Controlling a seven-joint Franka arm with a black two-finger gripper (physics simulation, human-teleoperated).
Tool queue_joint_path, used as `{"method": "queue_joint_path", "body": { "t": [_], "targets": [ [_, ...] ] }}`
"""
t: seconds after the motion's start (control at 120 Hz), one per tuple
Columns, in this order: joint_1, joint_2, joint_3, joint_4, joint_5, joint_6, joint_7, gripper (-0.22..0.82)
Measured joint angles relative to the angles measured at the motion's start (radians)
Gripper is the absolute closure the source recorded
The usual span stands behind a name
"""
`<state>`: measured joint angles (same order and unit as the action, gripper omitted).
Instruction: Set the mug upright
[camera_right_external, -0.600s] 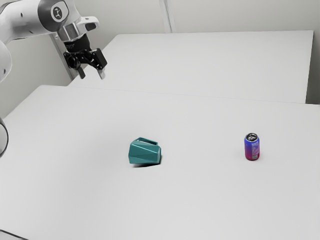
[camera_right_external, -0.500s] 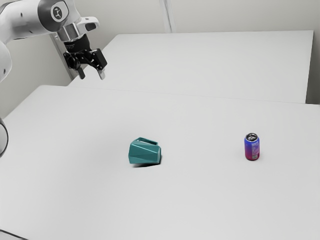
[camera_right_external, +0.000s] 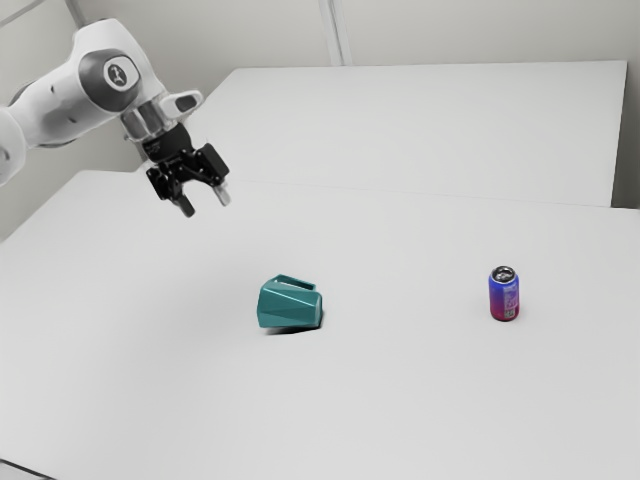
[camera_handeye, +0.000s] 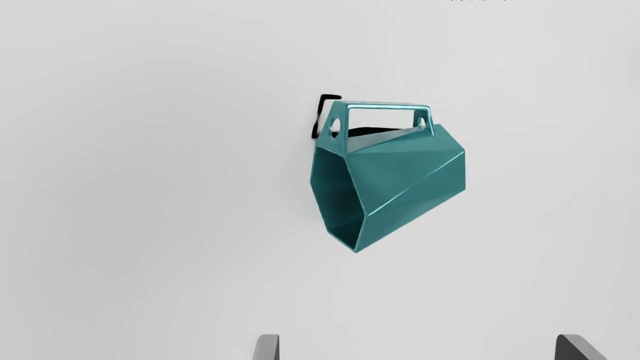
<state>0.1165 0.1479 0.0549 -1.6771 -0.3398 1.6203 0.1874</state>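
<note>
White table (camera_right_external: 420, 400), pale room (camera_right_external: 480, 30): the faceted teal mug (camera_right_external: 290, 306) lies, long axis level, mouth toward the exterior view's left, pincer (camera_right_external: 206, 206) spread apart.

Our arm (camera_right_external: 60, 98) is smooth, rounded and white, with a dark grey band (camera_right_external: 92, 72) bearing a round badge (camera_right_external: 118, 74); our jaws are black and angular, our fingers (camera_handeye: 267, 347) grey-tipped.

The mug (camera_right_external: 289, 304) lies on its side on the tabletop (camera_right_external: 380, 410). Well apart, toward the exterior view's right, stands the can (camera_right_external: 504, 297).
</note>
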Motion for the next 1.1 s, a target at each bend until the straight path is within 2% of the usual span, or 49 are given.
{"method": "queue_joint_path", "body": {
  "t": [0.125,0.392,0.692,0.992,1.025,1.1],
  "targets": [
    [0.012,0.009,0.029,-0.136,-0.165,0.101,0.063,0.0],
    [0.011,0.058,0.034,-0.355,-0.467,0.278,0.216,0.0],
    [0.01,0.097,0.028,-0.435,-0.639,0.361,0.356,0.0],
    [0.009,0.117,0.0,-0.439,-0.718,0.337,0.463,0.01],
    [0.009,0.12,0.0,-0.439,-0.72,0.332,0.472,0.06],
    [0.009,0.121,-0.001,-0.438,-0.723,0.323,0.49,0.27]
  ]
}}
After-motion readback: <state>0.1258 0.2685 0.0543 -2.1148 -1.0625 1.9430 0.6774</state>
